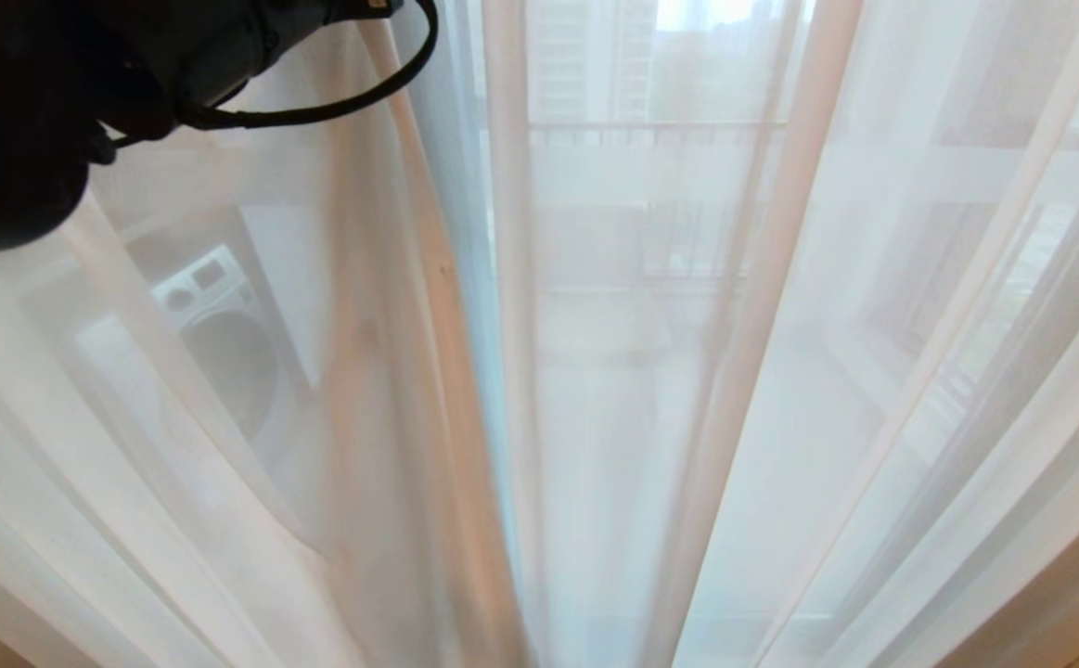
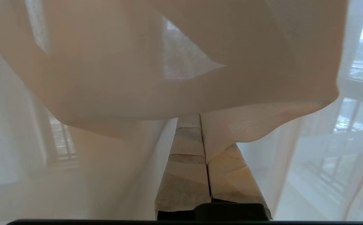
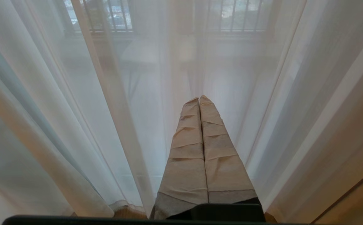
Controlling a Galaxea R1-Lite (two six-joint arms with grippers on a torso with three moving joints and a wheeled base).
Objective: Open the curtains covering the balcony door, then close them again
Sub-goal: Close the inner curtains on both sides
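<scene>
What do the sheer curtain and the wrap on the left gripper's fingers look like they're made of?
Sheer curtain: thin, matte, woven white fabric, likely voile; the balcony railing and washing machine show through it. Left gripper, shut: fingers bound in beige, matte tape, seemingly cloth or paper, judging by the overlapping bands and creases. A curtain fold drapes over the tips.

Hazy daylight, a white front-loading washing machine [image 1: 214, 320], a balcony railing [image 1: 650, 130] and tall buildings [image 1: 585, 56] outside.

The left arm [image 1: 66, 83] is raised at the head view's upper left. The left gripper [image 2: 200, 120] has its tape-wrapped fingers pressed together; the right gripper [image 3: 199, 100] likewise, 2 fingers meeting at the tips.
</scene>
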